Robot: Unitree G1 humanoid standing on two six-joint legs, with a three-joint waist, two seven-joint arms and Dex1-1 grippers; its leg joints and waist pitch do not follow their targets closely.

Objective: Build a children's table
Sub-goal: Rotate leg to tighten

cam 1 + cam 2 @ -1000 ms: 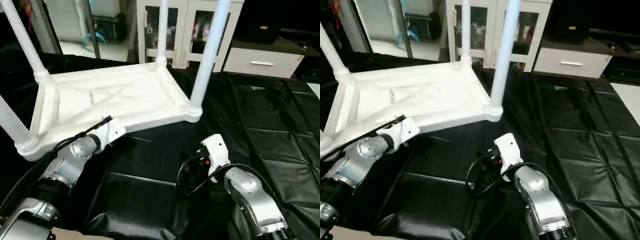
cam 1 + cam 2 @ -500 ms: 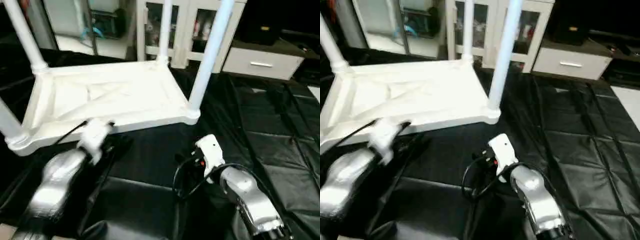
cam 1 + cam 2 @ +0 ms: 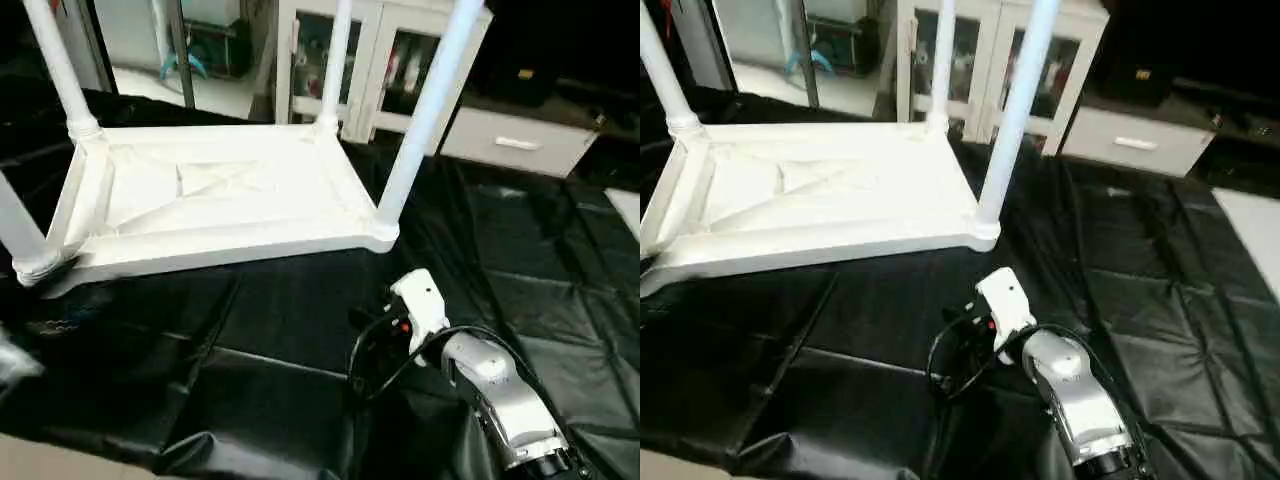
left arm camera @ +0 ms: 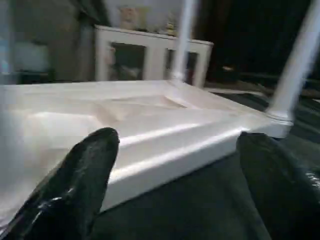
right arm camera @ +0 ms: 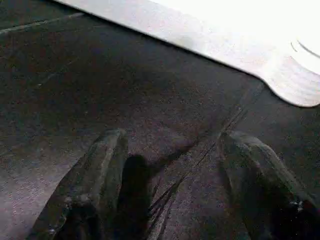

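The children's table (image 3: 220,200) lay upside down on the black sheet (image 3: 300,340), four legs (image 3: 425,110) standing up. Both my tools, left (image 4: 170,185) and right (image 5: 170,185), were spread and empty. I judged it light, stiff, slippery plastic, best gripped by its rim.

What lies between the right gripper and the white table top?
Only bare black sheet lies between the right gripper, fingers apart, and the table top, as the right wrist view shows.

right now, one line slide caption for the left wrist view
Open left gripper faces the upturned children's table, legs pointing up.
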